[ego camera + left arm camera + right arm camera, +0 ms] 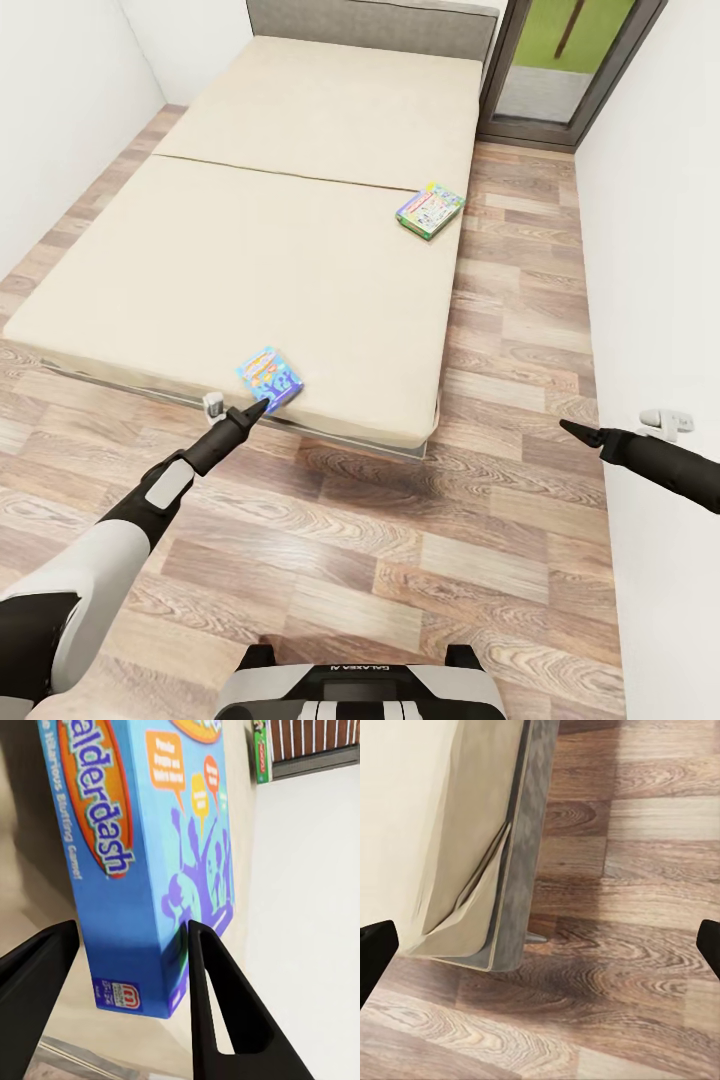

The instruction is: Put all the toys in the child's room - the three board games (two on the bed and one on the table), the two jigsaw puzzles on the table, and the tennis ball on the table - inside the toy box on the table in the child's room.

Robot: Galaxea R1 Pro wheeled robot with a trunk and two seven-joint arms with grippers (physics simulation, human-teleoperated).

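Head view: left end effector (252, 409) reaches blue board game (269, 377).

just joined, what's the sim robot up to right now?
The robot stands at the foot of the wide beige bed. Its left pincer is open, with the flat blue board game box lying at the mattress's near edge between its fingers, not yet clamped. A second, white-green game box lies further up the bed by the right edge. The right pincer hangs open over the wood-plank floor, holding nothing.
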